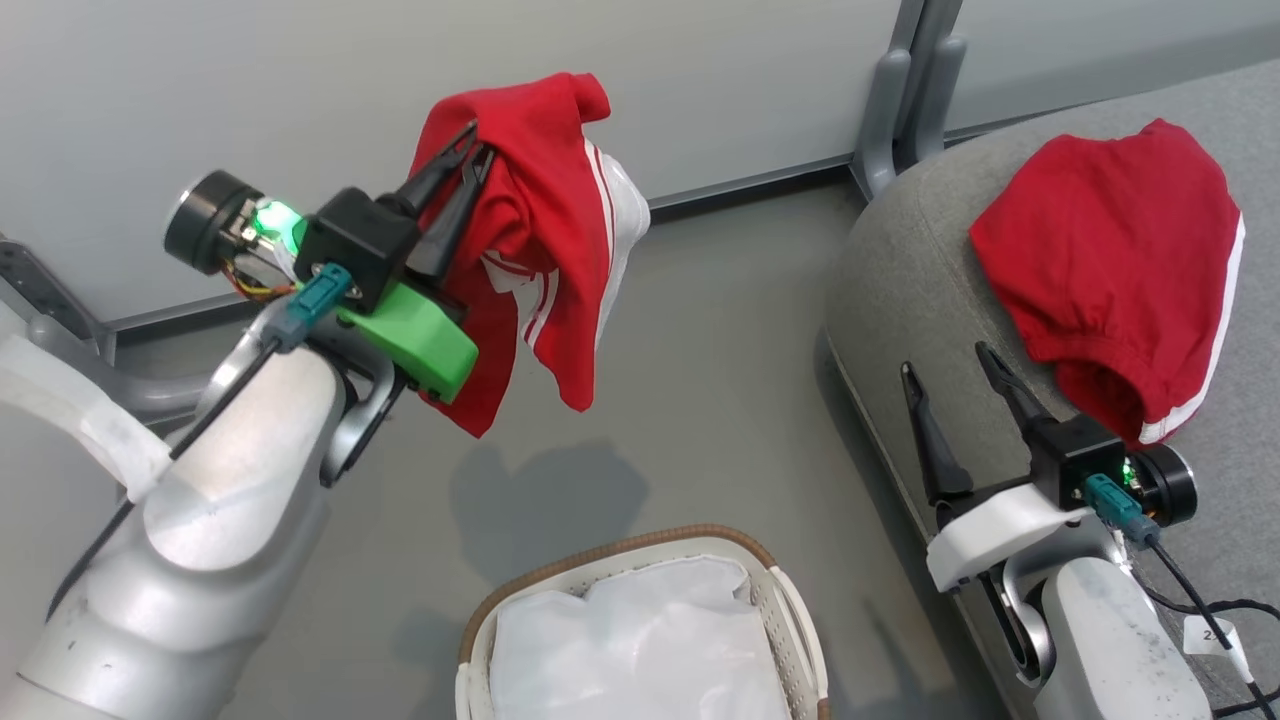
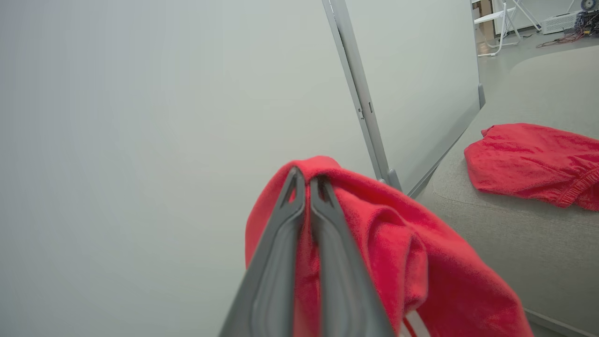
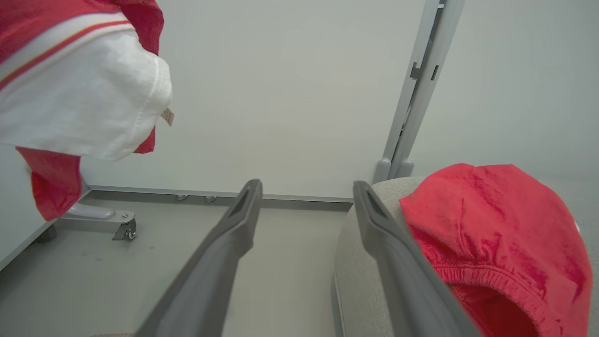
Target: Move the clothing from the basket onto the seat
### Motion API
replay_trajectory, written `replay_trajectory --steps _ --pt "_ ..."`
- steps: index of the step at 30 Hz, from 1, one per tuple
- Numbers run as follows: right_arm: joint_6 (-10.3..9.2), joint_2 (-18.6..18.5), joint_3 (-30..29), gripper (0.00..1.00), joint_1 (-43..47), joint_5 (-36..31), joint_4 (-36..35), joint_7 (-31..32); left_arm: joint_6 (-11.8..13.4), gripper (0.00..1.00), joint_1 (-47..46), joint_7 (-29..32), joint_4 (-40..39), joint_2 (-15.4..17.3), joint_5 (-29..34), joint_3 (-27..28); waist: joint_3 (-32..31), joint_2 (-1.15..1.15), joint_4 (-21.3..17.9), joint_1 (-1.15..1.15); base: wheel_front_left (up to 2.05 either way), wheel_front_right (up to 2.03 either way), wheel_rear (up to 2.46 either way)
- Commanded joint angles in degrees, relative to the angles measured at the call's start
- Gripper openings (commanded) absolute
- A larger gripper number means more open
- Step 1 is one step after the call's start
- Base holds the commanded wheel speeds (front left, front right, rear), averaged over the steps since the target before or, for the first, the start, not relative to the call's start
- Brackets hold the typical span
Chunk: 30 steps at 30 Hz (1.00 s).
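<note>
My left gripper [image 1: 474,137] is shut on a red garment with white stripes [image 1: 545,240], held high over the floor left of the seat. In the left wrist view the fingers [image 2: 323,224] pinch the red cloth [image 2: 388,248]. A second red garment [image 1: 1110,265] lies on the grey seat [image 1: 900,290], also seen from the left wrist [image 2: 529,159] and the right wrist [image 3: 496,234]. My right gripper [image 1: 950,362] stands open at the seat's near edge, nothing between its fingers [image 3: 234,234]. The basket [image 1: 640,560] sits below, showing its white lining.
Pale partition panels with a grey post [image 1: 915,80] stand behind the seat and along the floor. A caster foot [image 3: 119,222] rests on the grey floor at the left. A black cable [image 1: 1215,610] trails by my right arm.
</note>
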Motion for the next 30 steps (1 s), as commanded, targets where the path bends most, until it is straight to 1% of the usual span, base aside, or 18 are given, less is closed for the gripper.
replay_trajectory --steps 1,6,15,21,26,30 --pt "-0.06 -0.19 0.88 1.00 0.44 0.43 0.19 -0.10 -0.17 0.00 -1.73 0.47 -0.24 0.64 -0.59 0.17 -1.95 0.00 0.73 0.01 0.00 0.00 0.00" --pt "-0.06 -0.19 4.50 1.00 -0.73 1.13 0.52 -0.10 -0.41 0.00 -5.79 2.41 -0.23 1.16 -0.98 -0.61 -3.34 0.00 0.87 0.01 0.00 0.00 0.00" --pt "-0.06 -0.19 12.71 1.00 -3.00 2.36 0.25 -0.10 -0.51 0.00 -11.01 4.93 -0.79 -0.50 -2.68 -3.03 -4.92 0.00 2.34 0.01 0.00 0.00 0.00" --pt "-0.06 -0.19 17.69 1.00 -5.36 3.64 -0.33 -0.10 -0.55 0.00 -13.53 5.83 -0.28 -2.54 -3.13 -4.51 -5.25 0.00 3.75 0.01 0.00 0.00 0.00" --pt "-0.06 -0.20 21.13 1.00 -7.40 5.12 -1.08 -0.10 -0.57 0.00 -14.79 6.34 0.42 -5.08 -3.59 -6.14 -5.65 0.00 5.14 0.01 0.00 0.00 0.00" --pt "-0.06 -0.20 21.24 1.00 -8.22 5.19 -1.14 -0.10 -0.57 0.00 -15.54 6.05 1.18 -6.65 -4.03 -7.34 -5.81 0.00 6.31 0.01 0.00 0.00 0.00"
